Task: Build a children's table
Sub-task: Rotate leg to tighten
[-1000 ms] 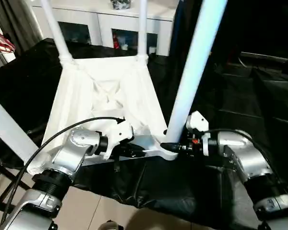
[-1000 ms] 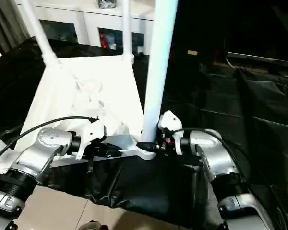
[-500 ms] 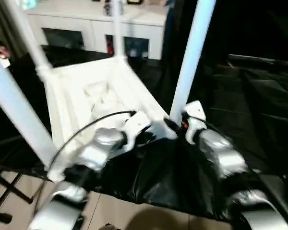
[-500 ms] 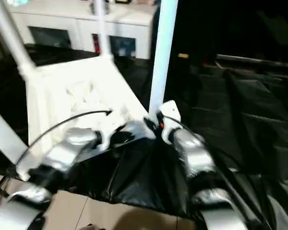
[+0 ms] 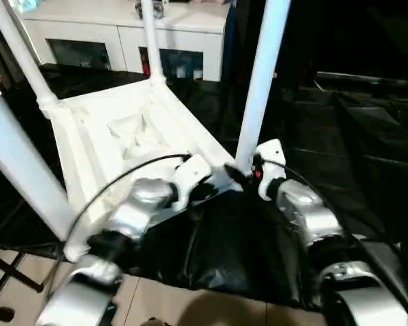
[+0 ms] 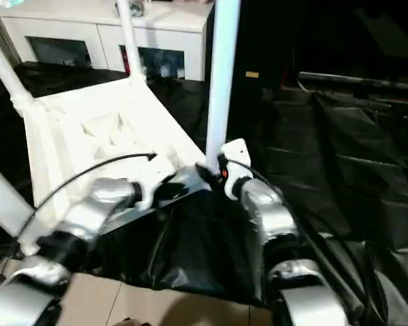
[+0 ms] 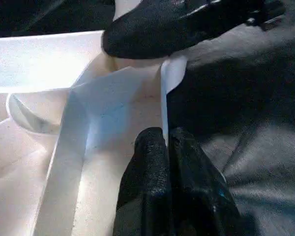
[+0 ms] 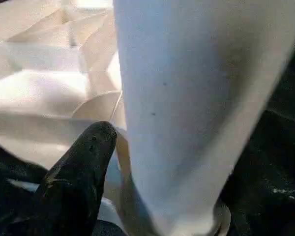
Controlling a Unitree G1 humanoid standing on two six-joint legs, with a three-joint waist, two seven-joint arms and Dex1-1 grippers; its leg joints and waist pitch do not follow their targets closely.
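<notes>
Presently, our left fingers (image 7: 155, 162) are pinched on the near rim of the children's table (image 5: 132, 136), which lies upside down on the black-draped counter (image 5: 367, 136). Our right fingers (image 8: 83, 167) stand open beside the near right leg (image 5: 258, 81), one pad touching it; its long axis rises upright from the corner socket, nearer the right arm.

Setting: indoor room arranged as a robot test space. A black sheet (image 5: 367, 156) draped the work surface and the surroundings. A white cabinet with glass doors (image 5: 126, 41) stood at the far side; pale floor tiles (image 5: 163, 302) lay nearest.
</notes>
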